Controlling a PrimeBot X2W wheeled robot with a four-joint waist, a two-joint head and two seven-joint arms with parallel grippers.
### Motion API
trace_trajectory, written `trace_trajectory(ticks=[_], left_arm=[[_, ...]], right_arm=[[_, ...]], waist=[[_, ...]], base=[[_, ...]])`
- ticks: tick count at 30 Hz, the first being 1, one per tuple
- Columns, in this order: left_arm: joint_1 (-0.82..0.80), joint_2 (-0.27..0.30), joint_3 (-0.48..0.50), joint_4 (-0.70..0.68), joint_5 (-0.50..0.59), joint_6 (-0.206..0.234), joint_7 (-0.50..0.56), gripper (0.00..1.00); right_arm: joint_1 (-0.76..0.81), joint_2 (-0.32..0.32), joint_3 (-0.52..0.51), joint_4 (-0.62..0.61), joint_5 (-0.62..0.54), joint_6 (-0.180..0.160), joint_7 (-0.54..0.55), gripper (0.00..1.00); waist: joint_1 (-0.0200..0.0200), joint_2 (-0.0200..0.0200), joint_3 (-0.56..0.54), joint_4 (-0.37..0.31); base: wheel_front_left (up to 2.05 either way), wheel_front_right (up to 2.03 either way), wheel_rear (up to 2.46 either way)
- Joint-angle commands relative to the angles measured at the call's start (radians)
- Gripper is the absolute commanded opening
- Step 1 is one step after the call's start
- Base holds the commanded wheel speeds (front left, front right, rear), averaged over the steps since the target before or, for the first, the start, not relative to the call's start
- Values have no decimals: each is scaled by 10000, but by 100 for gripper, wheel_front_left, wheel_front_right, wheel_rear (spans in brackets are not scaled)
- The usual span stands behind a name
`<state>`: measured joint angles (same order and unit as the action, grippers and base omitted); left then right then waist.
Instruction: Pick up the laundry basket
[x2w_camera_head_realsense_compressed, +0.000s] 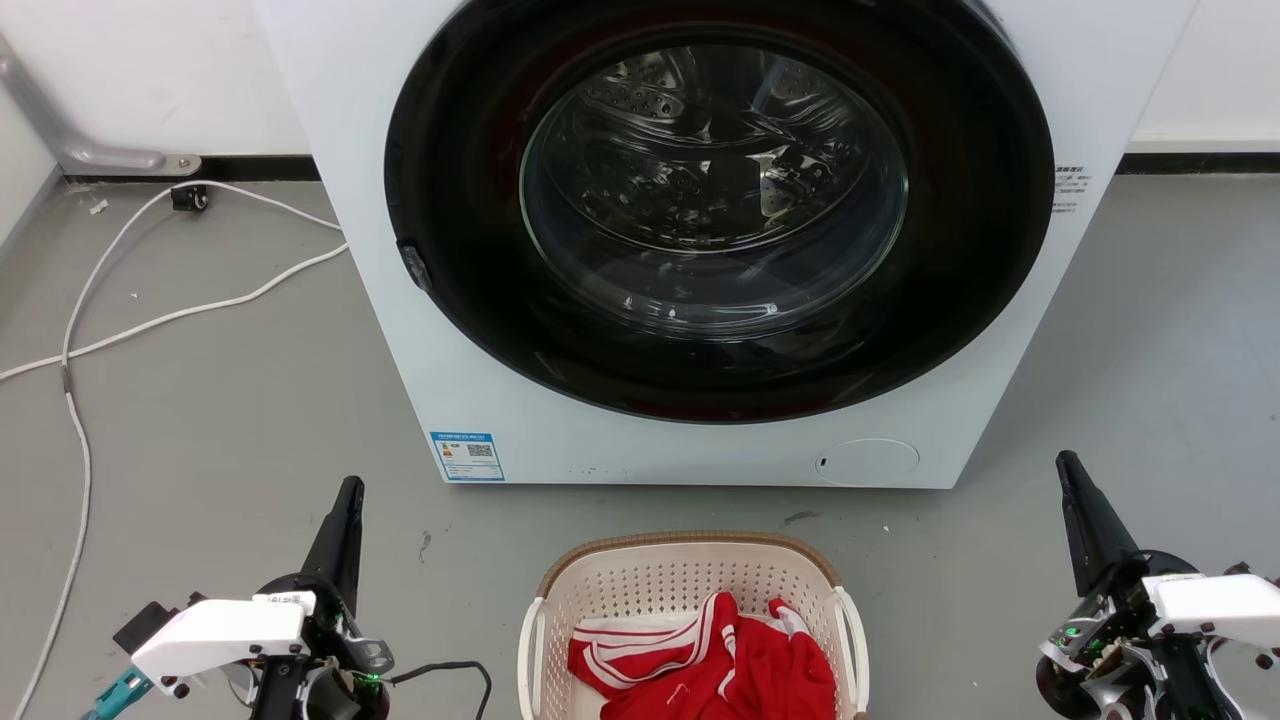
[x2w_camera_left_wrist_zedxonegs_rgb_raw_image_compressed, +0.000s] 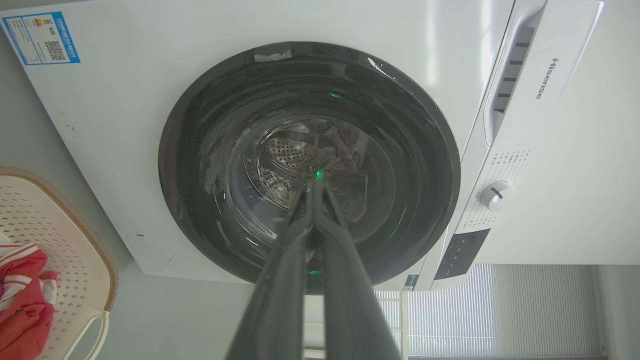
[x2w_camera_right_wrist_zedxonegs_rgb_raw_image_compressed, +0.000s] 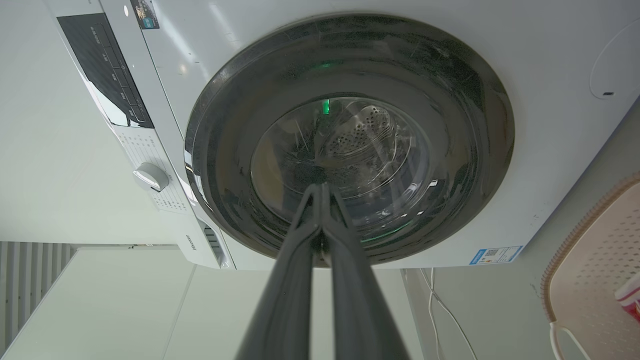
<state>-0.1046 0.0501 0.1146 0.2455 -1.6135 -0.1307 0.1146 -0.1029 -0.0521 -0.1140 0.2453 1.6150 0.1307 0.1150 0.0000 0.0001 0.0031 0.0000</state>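
Head view: the laundry basket (x2w_camera_head_realsense_compressed: 690, 538) sits on the grey floor (x2w_camera_head_realsense_compressed: 200, 420) near the robot, just in front of the washing machine (x2w_camera_head_realsense_compressed: 700, 450). Its near end is cut off by the bottom edge. A red and white garment (x2w_camera_head_realsense_compressed: 720, 665) lies crumpled inside and hides the basket's bottom. The machine's top is out of frame, and its round dark door (x2w_camera_head_realsense_compressed: 715, 200) is closed. The left gripper (x2w_camera_head_realsense_compressed: 348, 495) hangs left of the basket and the right gripper (x2w_camera_head_realsense_compressed: 1068, 470) right of it, both well apart from it. Each reads here as a single dark spike, so the two fingers cannot be separated. A white cable (x2w_camera_head_realsense_compressed: 150, 320) trails over the floor at far left.

Left wrist view: the left gripper (x2w_camera_left_wrist_zedxonegs_rgb_raw_image_compressed: 314, 187) is clenched, its fingers meeting at the tips with nothing between them, seen against the door (x2w_camera_left_wrist_zedxonegs_rgb_raw_image_compressed: 310, 165). A slice of the laundry basket (x2w_camera_left_wrist_zedxonegs_rgb_raw_image_compressed: 60, 235) shows at the edge, with the garment (x2w_camera_left_wrist_zedxonegs_rgb_raw_image_compressed: 22, 295) partly cropped.

Right wrist view: the right gripper (x2w_camera_right_wrist_zedxonegs_rgb_raw_image_compressed: 320, 189) is likewise clenched on nothing, tips together before the door (x2w_camera_right_wrist_zedxonegs_rgb_raw_image_compressed: 350, 135). A corner of the laundry basket (x2w_camera_right_wrist_zedxonegs_rgb_raw_image_compressed: 600, 265) enters at the edge, and the rest is cut off. The white cable (x2w_camera_right_wrist_zedxonegs_rgb_raw_image_compressed: 445, 310) runs beside the machine.
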Motion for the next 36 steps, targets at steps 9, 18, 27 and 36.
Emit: trace_trajectory(ticks=[9, 18, 27, 36], left_arm=[[-90, -9, 13, 7, 13, -18, 13, 0], [-90, -9, 13, 7, 13, -18, 12, 0], [-1, 0, -2, -1, -1, 0, -1, 100], [84, -22, -409, 21, 56, 2, -329, 100]], right_arm=[[-123, 29, 4, 5, -43, 0, 3, 0], [-123, 29, 4, 5, -43, 0, 2, 0], [0, 0, 0, -2, -1, 0, -2, 100], [270, 3, 164, -50, -141, -2, -312, 100]], waist=[[0, -1, 0, 0], [0, -1, 0, 0], [0, -1, 0, 0], [1, -1, 9, 5]], base=[[0, 0, 0], [0, 0, 0], [0, 0, 0], [0, 0, 0]])
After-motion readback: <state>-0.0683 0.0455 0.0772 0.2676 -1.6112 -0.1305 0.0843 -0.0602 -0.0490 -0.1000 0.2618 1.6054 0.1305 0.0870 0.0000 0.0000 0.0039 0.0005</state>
